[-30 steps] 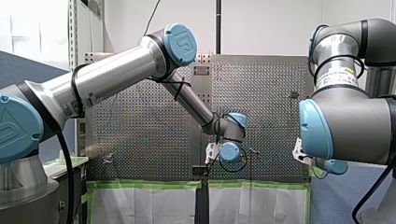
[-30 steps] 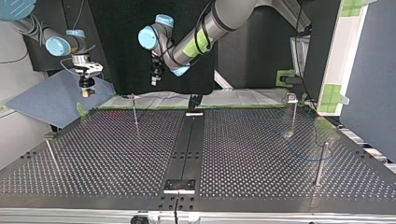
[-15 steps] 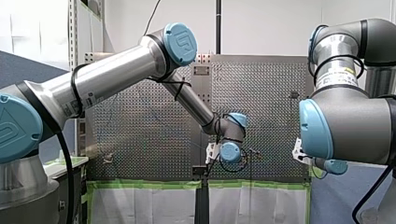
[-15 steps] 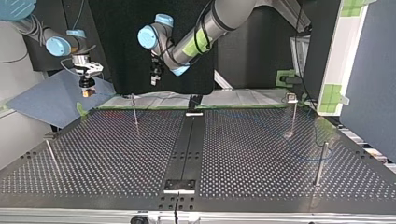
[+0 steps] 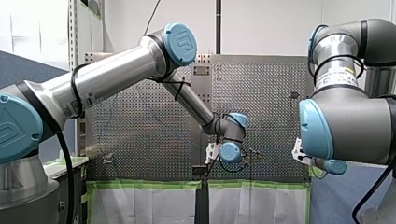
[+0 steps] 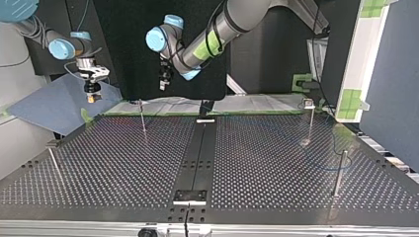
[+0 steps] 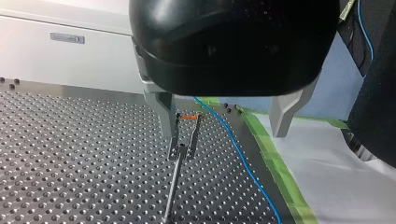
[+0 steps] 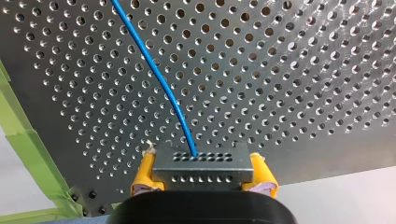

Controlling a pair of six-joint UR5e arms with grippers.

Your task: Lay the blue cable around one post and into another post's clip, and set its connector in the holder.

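Perforated table (image 6: pixel 123 163): four posts (image 6: pixel 339 173), one cable (image 8: pixel 163 84)

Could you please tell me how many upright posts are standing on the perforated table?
4, going by the top view: far-left post, near-left post, far-right post, near-right post. More could stand out of view.

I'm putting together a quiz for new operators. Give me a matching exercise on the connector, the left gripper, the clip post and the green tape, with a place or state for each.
Things:
1. connector
2. left gripper
3. clip post
4. green tape

Place or state:
A. lies along the table edge
B. stands upright on the table
C. open, holding nothing
D. clamped between yellow pads

Pairs: 1-D, 2-C, 3-B, 4-A.
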